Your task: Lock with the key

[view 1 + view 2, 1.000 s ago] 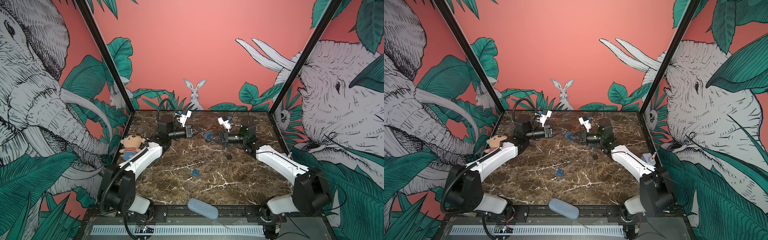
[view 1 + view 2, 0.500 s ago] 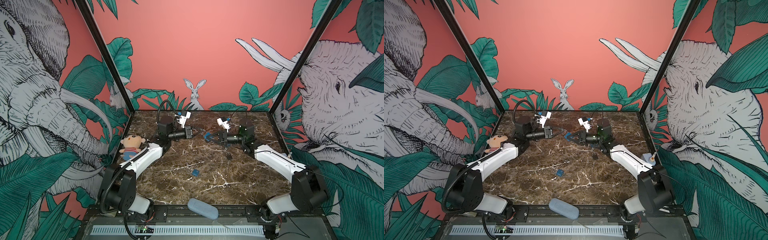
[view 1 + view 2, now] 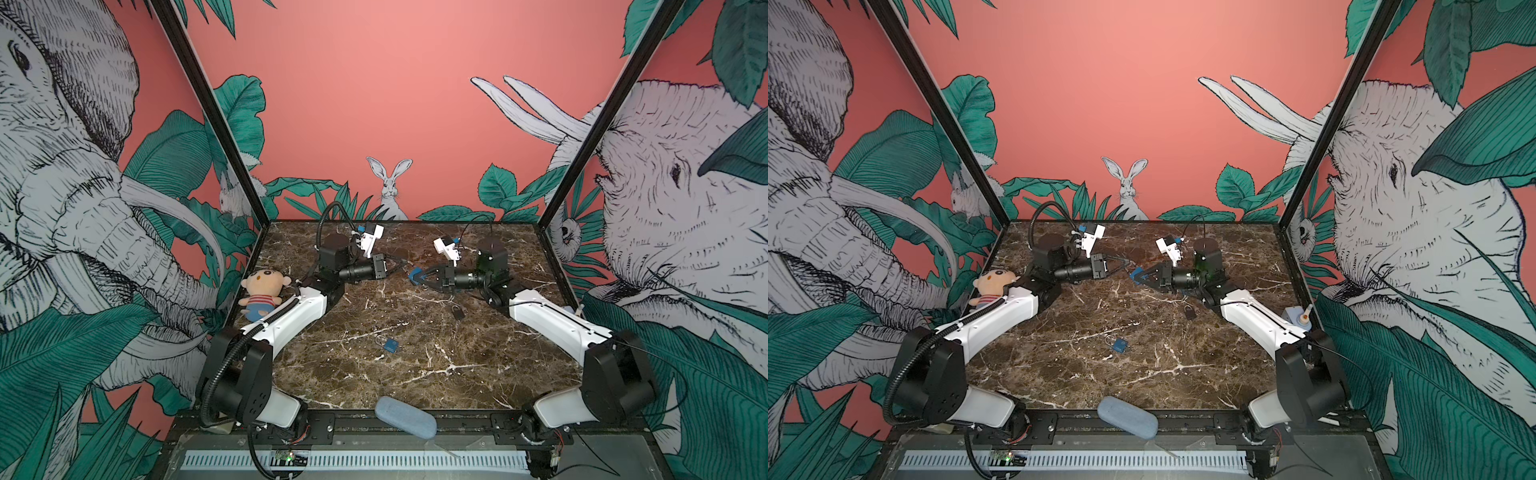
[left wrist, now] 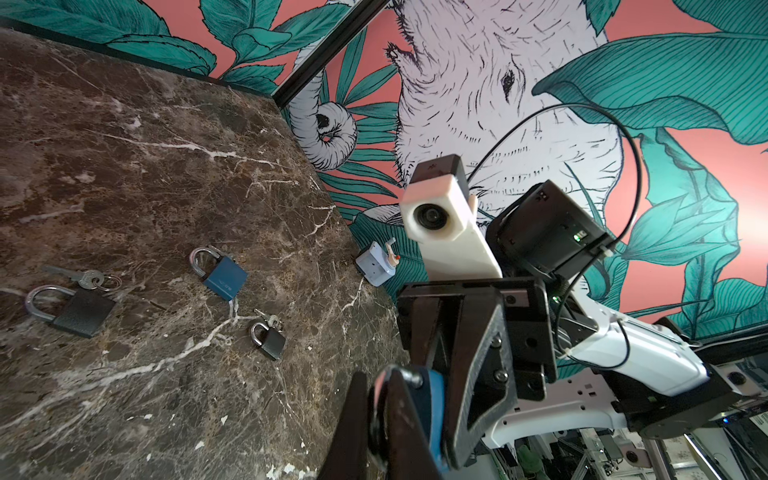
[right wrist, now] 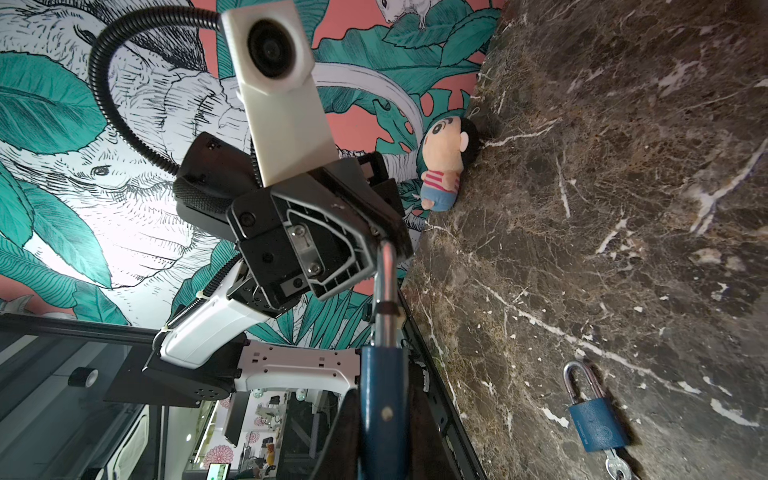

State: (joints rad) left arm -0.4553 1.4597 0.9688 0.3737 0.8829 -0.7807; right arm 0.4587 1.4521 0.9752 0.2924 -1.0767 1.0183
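Very little differs from a second ago. The right gripper has edged slightly downward, staying close to the left gripper. Neither gripper's fingers have widened or narrowed.

Both meet in the air on the side of the doll toward the table's middle. The right gripper's fingers are clamped narrow on the blue body of the held padlock. Its shackle sticks out toward the left gripper, whose fingers are pinched nearly together at the top of the shackle.

The shackle looks raised out of the body, so the lock reads as still open. The small shift suggests careful lining up rather than a finished step.

No key shows in the held padlock, and I cannot tell whether one sits in it. A loose blue padlock lies nearer the front edge than the doll, with a key at its base. A black padlock lies farther from the doll.
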